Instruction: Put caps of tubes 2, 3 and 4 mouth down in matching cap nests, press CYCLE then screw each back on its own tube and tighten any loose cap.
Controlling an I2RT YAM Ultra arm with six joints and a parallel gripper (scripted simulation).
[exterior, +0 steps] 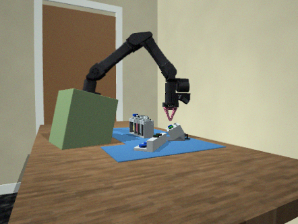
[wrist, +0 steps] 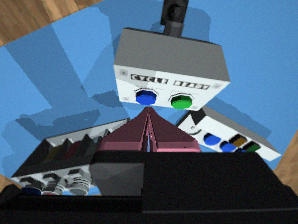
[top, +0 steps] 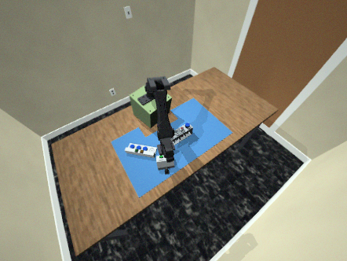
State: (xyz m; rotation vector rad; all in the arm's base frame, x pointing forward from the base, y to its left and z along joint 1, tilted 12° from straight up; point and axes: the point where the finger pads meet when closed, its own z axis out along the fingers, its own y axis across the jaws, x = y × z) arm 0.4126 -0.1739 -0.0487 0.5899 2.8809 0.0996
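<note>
My gripper [exterior: 170,118] [wrist: 148,111] is shut and holds nothing. It hangs a short way above the grey key console [top: 162,164] [exterior: 178,132] [wrist: 170,55], with its tips over the front edge between the blue CYCLE key [wrist: 145,97] and the green READY key [wrist: 181,101]. The cap tray CT [top: 129,149] [exterior: 156,143] [wrist: 195,125] holds three blue caps [top: 139,148] [wrist: 212,139] in its nests. The decapping station DS [top: 180,135] [exterior: 143,128] [wrist: 70,147] has one blue cap [top: 188,125] [exterior: 135,115] on its end tube. The other tubes stand uncapped.
All stands on a blue mat [top: 204,130] [exterior: 195,146] on a wooden table. The green box [top: 147,106] [exterior: 82,118] that bears the arm's base stands behind the mat. Amber and green lamp squares [wrist: 240,140] sit on the tray's console.
</note>
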